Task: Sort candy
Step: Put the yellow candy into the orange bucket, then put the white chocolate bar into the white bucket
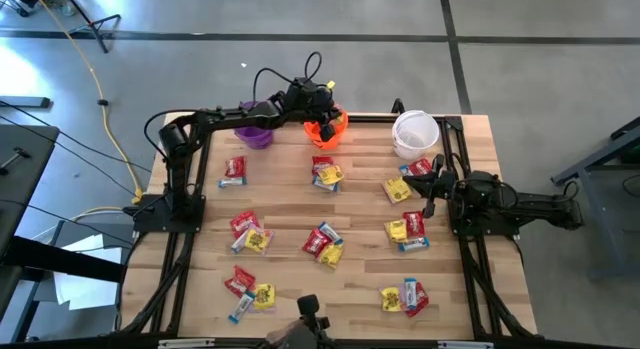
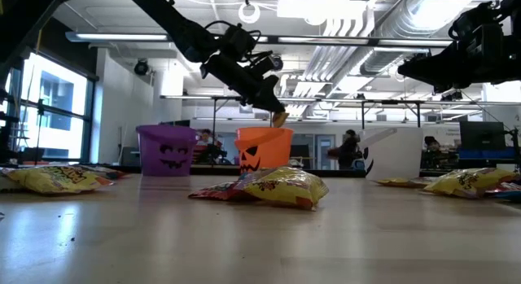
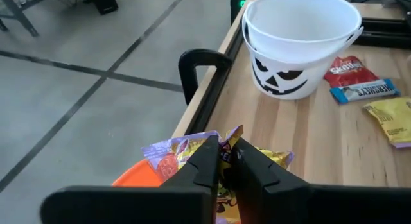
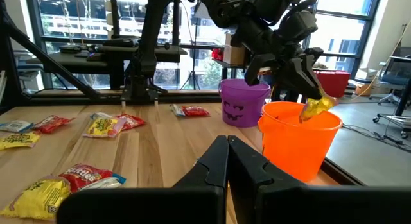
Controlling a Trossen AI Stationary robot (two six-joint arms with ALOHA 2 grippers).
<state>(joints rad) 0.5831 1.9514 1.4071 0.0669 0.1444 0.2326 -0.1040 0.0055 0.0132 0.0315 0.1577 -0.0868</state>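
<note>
Holding 1 yellow packet [image 4: 316,108] pinched in my left tool [image 2: 279,118] over the orange bucket [image 2: 263,148], I'd centre before releasing; right tool [image 1: 432,194] waits, fingers together.

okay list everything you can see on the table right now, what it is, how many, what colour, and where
Buckets: three along the far edge, purple bucket, orange bucket, white bucket with a jack-o'-lantern face.
Candy: many red, yellow and blue-and-white packets in small clusters across the wooden table.
Held piece: one yellow candy, above the orange bucket.
Left gripper: over the orange bucket, shut on the yellow candy.
Right gripper: shut, empty, raised over the table's right side.
</note>
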